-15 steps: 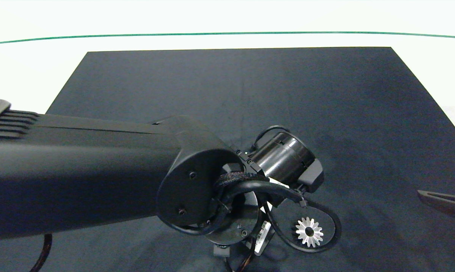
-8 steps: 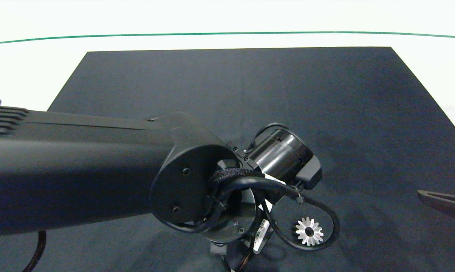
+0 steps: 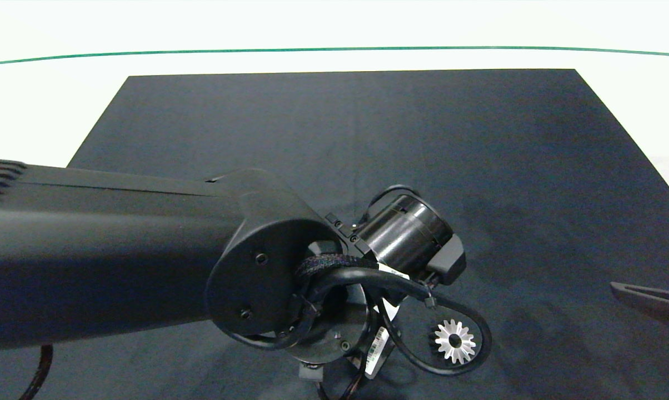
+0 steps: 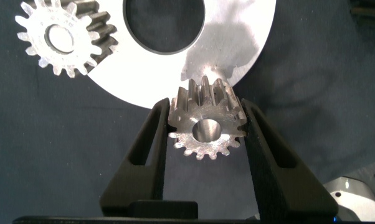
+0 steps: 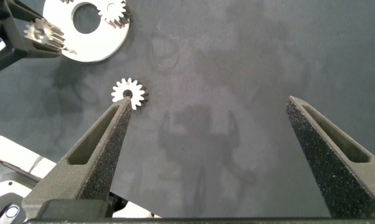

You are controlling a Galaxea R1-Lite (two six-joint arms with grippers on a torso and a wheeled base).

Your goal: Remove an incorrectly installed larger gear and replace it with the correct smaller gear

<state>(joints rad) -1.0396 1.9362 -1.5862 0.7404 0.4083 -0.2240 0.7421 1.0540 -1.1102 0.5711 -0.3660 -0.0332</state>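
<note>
Dark felt mat [image 3: 368,128] spread over a white table [image 3: 51,100], crossed at the far side by a thin green line [image 3: 334,50]. Left arm [image 3: 118,255] stretched across the near half of the mat, hiding its own gripper from above. Left gripper [image 4: 205,127] clamped on the small gear [image 4: 205,124], fingers pressing its two sides, bore tilted toward the wrist camera, just over the edge of a round silver plate [image 4: 237,37]. Another gear [image 4: 63,34] seated on that plate. Large gear [image 3: 455,341] lying flat on the mat, bore upward, framed by a cable loop [image 3: 479,328]. Right gripper [image 5: 212,118] spread wide, empty, near the mat's right edge.
</note>
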